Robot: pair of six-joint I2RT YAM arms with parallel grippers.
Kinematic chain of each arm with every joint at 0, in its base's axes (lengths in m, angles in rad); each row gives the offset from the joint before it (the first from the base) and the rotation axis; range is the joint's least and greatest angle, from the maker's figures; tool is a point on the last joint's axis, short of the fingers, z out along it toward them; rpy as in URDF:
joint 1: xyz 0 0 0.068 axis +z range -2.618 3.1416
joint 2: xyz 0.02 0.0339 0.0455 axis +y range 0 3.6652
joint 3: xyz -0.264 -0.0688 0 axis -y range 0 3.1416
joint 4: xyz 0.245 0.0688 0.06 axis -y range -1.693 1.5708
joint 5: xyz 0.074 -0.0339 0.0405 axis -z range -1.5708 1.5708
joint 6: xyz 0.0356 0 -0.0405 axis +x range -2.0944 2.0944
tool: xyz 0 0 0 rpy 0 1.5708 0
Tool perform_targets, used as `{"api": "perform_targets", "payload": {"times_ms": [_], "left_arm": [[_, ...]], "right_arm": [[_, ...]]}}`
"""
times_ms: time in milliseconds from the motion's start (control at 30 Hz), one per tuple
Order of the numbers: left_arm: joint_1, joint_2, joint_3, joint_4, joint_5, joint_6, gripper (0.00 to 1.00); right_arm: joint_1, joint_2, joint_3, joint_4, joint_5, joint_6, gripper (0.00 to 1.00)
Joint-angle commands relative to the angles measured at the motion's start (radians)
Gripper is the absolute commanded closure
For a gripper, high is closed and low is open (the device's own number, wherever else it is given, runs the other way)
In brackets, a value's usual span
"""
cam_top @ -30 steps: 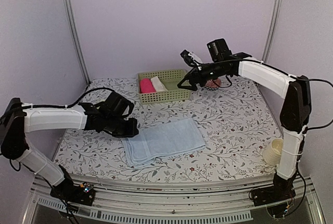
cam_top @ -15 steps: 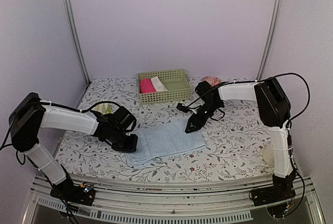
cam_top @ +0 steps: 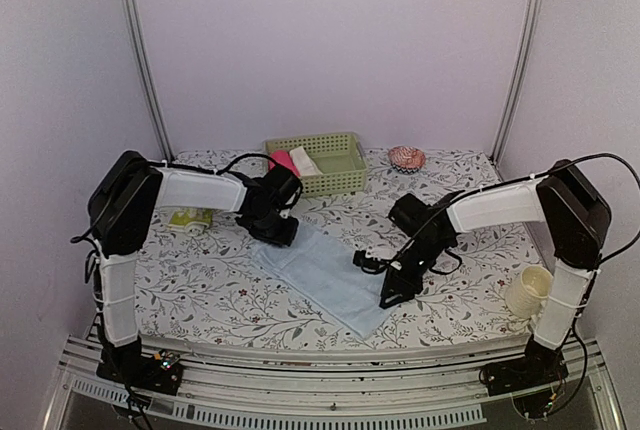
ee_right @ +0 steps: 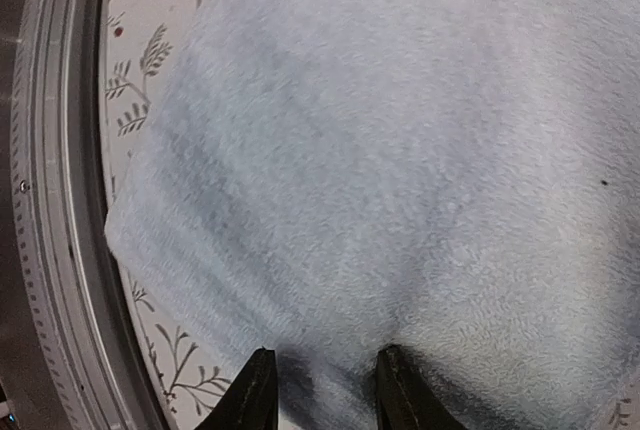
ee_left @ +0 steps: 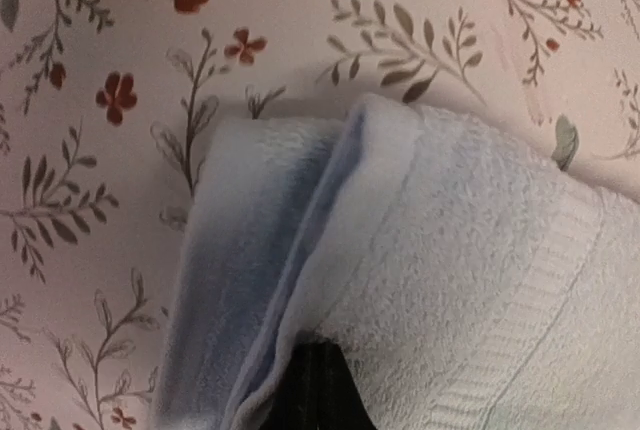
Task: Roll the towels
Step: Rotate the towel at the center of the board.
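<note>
Soft, light and floppy, the light blue towel [cam_top: 325, 272] lies on the tabletop [cam_top: 470, 200] between left gripper [cam_top: 278, 233], clamped tight on one corner, and right gripper [cam_top: 388, 298], half-closed, not yet pinching the opposite edge. Corners look like the best hold.

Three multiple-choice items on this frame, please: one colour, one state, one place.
1. The spread towel is: A yellow-green; B pink; C light blue.
2. The left gripper is: A open; B shut on the spread towel; C out of view.
3. The pink roll lies: A in the green basket; B on the spread towel; C in the left gripper.
Answers: C, both wrist views show pale blue pile; B, the fabric is pinched at its fingers; A, the basket walls surround it.
</note>
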Motion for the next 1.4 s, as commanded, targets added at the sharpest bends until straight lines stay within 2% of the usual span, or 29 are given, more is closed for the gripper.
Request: {"api": "perform_targets", "payload": {"times_ms": [0, 133, 333, 433, 533, 633, 733, 967, 1067, 1200, 1300, 1367], "left_arm": [[0.023, 0.061, 0.149, -0.057, -0.022, 0.148, 1.00], [0.004, -0.026, 0.122, 0.004, 0.064, 0.145, 1.00], [0.007, -0.140, -0.046, 0.030, 0.146, 0.023, 1.00], [0.008, -0.120, -0.073, -0.026, 0.169, -0.042, 1.00], [0.005, -0.113, -0.089, -0.134, 0.135, -0.116, 1.00], [0.005, -0.128, -0.127, -0.146, 0.103, -0.161, 1.00], [0.012, -0.072, -0.094, -0.122, 0.095, -0.136, 1.00], [0.029, 0.188, 0.156, -0.105, 0.061, -0.021, 1.00], [0.039, 0.252, 0.238, -0.063, 0.039, 0.066, 1.00], [0.048, 0.222, 0.230, 0.026, 0.038, 0.122, 1.00], [0.044, 0.120, 0.176, 0.073, 0.076, 0.134, 1.00], [0.032, -0.001, 0.082, 0.160, 0.118, 0.153, 0.87]], "right_arm": [[0.063, -0.064, -0.058, -0.175, -0.113, -0.085, 0.62], [0.061, -0.134, 0.009, -0.214, -0.182, -0.088, 0.59], [0.013, -0.177, 0.045, -0.178, -0.171, -0.102, 0.57], [-0.006, -0.147, 0.057, -0.162, -0.156, -0.090, 0.57], [-0.008, -0.142, 0.052, -0.154, -0.158, -0.093, 0.57], [-0.008, -0.153, 0.033, -0.130, -0.163, -0.088, 0.57], [-0.008, -0.160, 0.015, -0.113, -0.155, -0.084, 0.57], [-0.009, -0.180, -0.007, -0.110, -0.133, -0.084, 0.57], [-0.009, -0.198, -0.023, -0.104, -0.128, -0.078, 0.57], [-0.008, -0.216, -0.043, -0.088, -0.107, -0.073, 0.56], [-0.007, -0.250, -0.070, -0.068, -0.092, -0.110, 0.56], [-0.005, -0.293, -0.103, -0.035, -0.083, -0.159, 0.56]]}}
